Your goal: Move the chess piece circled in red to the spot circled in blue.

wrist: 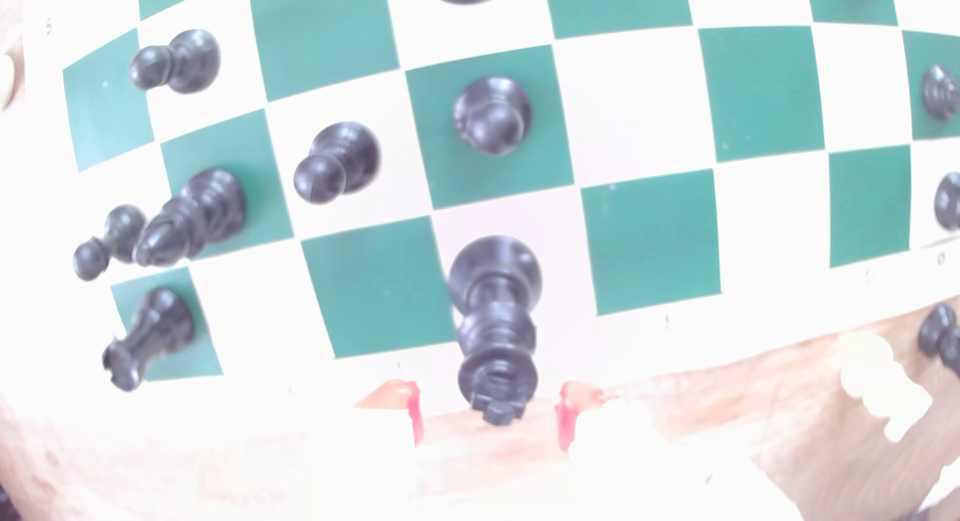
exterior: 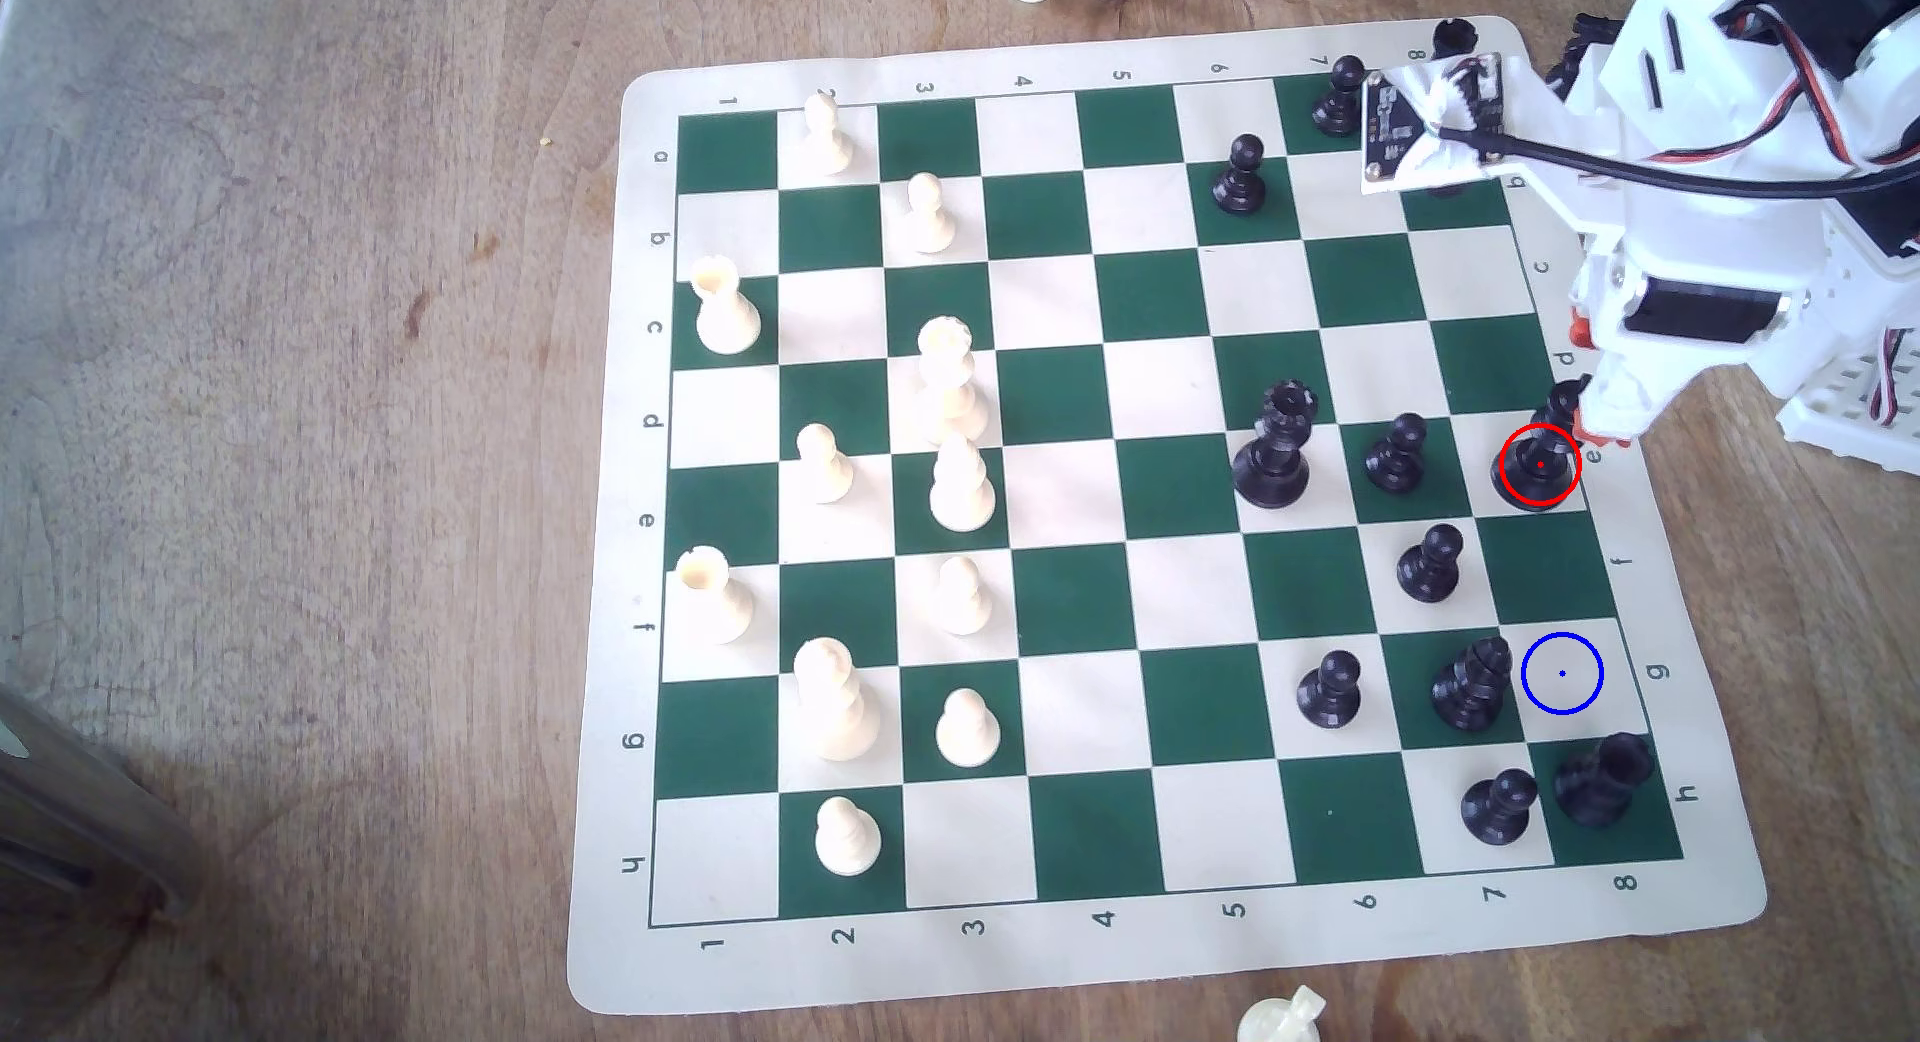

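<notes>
Your jaws (wrist: 490,412) are spread either side of the tall black plastic king (wrist: 496,318), not touching it; it stands upright on the red-ringed cream square (exterior: 1509,481), head between the orange tips.

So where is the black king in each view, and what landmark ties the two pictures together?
Exterior view: the king stands on the red-ringed square at the board's edge on the exterior view's right, just below the gripper.
Wrist view: the king stands between the open red fingertips.
Shared landmark: the bishop on its green square.
</notes>
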`<action>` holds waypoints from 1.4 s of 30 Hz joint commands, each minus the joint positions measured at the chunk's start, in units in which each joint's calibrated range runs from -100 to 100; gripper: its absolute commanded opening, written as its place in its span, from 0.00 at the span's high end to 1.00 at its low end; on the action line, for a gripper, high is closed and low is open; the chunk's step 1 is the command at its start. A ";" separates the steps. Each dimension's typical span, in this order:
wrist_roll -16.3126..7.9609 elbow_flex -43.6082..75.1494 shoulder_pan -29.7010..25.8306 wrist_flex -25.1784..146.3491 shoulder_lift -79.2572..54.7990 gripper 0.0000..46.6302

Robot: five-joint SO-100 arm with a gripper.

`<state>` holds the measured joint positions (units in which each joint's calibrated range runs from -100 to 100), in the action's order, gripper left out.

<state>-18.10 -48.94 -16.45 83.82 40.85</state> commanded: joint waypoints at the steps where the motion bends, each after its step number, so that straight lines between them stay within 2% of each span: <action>1: -0.34 -1.11 0.29 -3.73 -1.97 0.71; 26: 0.15 -5.64 1.39 -7.17 -2.14 0.73; 30: 0.44 -5.64 1.31 -7.17 -3.49 0.79; 33: 0.98 -6.00 0.92 -6.84 -4.00 0.89; 35: 1.22 -6.00 0.76 -6.67 -4.00 0.99; 42: 1.51 -0.47 0.61 -2.09 -4.26 1.00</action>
<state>-16.68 -55.26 -15.19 78.25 36.66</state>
